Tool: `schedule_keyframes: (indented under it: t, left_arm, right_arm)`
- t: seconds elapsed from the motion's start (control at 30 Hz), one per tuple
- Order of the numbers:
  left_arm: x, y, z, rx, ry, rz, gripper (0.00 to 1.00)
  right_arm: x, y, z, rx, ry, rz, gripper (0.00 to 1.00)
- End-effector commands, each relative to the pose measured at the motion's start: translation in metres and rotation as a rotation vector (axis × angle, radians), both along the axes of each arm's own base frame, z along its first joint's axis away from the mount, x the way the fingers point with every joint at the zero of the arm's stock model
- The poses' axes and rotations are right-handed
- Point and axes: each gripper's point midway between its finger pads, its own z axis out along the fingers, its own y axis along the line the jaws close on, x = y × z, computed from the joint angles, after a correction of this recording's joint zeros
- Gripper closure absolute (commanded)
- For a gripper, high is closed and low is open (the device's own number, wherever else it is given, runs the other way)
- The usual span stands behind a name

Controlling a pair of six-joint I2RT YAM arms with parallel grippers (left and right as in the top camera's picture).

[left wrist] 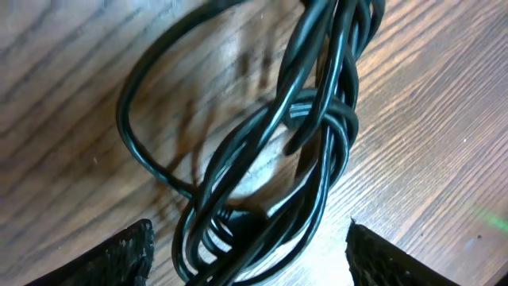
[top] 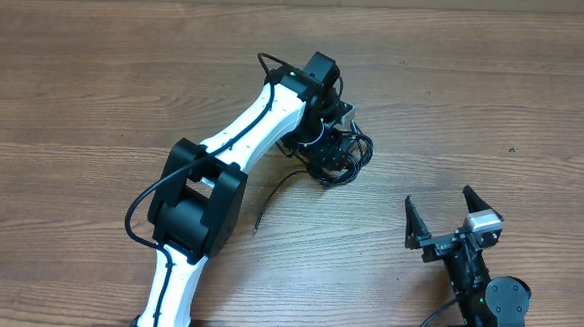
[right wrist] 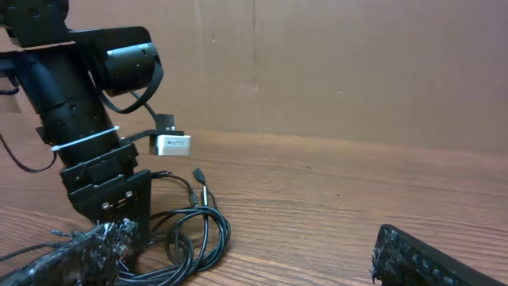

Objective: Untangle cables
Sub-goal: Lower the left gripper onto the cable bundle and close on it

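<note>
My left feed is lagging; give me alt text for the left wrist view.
A knotted bundle of thin black cables lies on the wooden table, one loose loop bulging to the left. The left end effector hangs open over it, its two dark fingers standing either side of the bundle's near end.

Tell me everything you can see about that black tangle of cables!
The cables are thin, shiny black cords, rubbery-looking, looped and twisted into one knotted bundle. They lie on the wooden table, near its middle. One loose end trails out toward the robot's side, and a small plug tip sticks up. The left tool hangs right over the bundle, fingers open on either side.
</note>
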Motion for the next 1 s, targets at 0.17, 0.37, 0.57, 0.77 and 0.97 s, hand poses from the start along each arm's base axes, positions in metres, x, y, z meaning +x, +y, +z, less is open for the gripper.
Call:
schedule_keyframes:
  t: [0.17, 0.37, 0.57, 0.77, 0.97]
  left_arm:
    - [0.008, 0.008, -0.007, 0.078, -0.050, 0.008, 0.34]
    - [0.010, 0.010, -0.018, 0.111, -0.059, 0.004, 0.36]
    - [0.005, 0.007, -0.039, 0.130, -0.025, -0.004, 0.59]
    - [0.007, 0.007, -0.040, 0.128, -0.025, 0.011, 0.45]
    - [0.004, 0.008, -0.040, 0.135, -0.010, 0.017, 0.60]
  right_arm:
    - [0.000, 0.003, -0.003, 0.003, 0.004, 0.015, 0.00]
    - [0.000, 0.003, -0.003, 0.003, 0.004, 0.016, 0.00]
    - [0.000, 0.003, -0.003, 0.003, 0.004, 0.016, 0.00]
    - [0.000, 0.003, -0.003, 0.003, 0.004, 0.016, 0.00]
    - [-0.001, 0.005, -0.003, 0.002, 0.003, 0.028, 0.13]
